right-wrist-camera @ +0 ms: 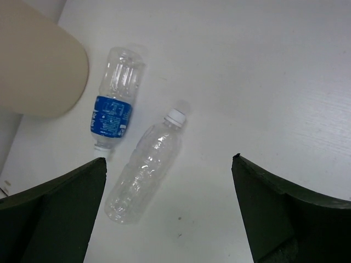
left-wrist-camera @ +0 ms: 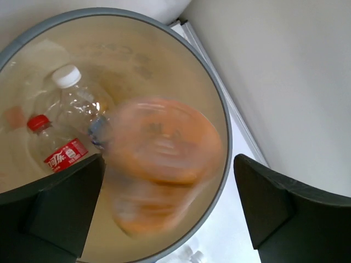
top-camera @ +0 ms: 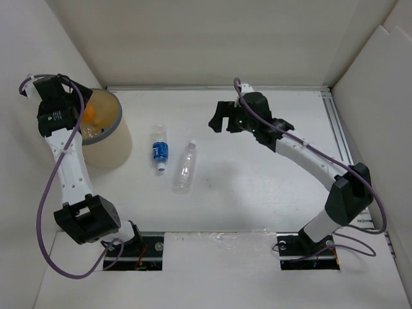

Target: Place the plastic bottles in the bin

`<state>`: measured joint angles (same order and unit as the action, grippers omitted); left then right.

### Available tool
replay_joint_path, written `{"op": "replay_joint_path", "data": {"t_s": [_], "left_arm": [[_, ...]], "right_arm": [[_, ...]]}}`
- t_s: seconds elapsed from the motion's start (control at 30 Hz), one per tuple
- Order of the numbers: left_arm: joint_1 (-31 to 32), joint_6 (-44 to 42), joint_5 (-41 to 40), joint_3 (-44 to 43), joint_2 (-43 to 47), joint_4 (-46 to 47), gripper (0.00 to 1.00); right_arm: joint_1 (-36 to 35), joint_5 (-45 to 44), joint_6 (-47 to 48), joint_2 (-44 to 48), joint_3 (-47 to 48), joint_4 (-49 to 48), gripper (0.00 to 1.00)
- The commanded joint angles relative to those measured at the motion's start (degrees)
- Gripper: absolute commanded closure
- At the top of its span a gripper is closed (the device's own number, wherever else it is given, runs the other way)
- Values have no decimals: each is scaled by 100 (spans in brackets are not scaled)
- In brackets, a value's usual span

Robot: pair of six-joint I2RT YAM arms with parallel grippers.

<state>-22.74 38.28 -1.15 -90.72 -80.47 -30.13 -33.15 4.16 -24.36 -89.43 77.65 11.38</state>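
An orange bottle [left-wrist-camera: 164, 142] shows as a blur in the mouth of the bin [left-wrist-camera: 224, 129], between the wide-spread fingers of the left tool [left-wrist-camera: 169, 164], which is released and grips nothing. Deeper in the bin lie a red-labelled bottle [left-wrist-camera: 55, 153] and a white-capped bottle [left-wrist-camera: 71, 93]. On the counter [top-camera: 257, 187], near the bin, lies a blue-labelled bottle [top-camera: 159, 149], and an unlabelled bottle [top-camera: 185, 168] lies just beside it, not touching. The right tool [right-wrist-camera: 168, 175] hangs to the right of these two, released and empty.
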Motion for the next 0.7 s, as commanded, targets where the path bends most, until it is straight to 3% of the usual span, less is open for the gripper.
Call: {"op": "replay_joint_path", "data": {"t_s": [0.0,0.13,0.3,0.43,0.67], "left_arm": [[-29,-83,-307,-95,216,-115,0],[-29,-373,61,-210,548,15,0],[270,-646,-701,-491,901,-247,0],[270,-900,-774,-570,1032,-432,0],[393,-1376,1704,-315,1244,69,0]], "right_arm": [[-376,-916,-227,-354,470,382,0],[-973,-1531,-779,-1074,1172,979,2],[-1431,-1832,-1579,-1647,1455,1201,3],[-1493,-1727,-1844,-2069,1639,1173,2],[-1555,-1717,-1967,-3158,2455,1385,5]]}}
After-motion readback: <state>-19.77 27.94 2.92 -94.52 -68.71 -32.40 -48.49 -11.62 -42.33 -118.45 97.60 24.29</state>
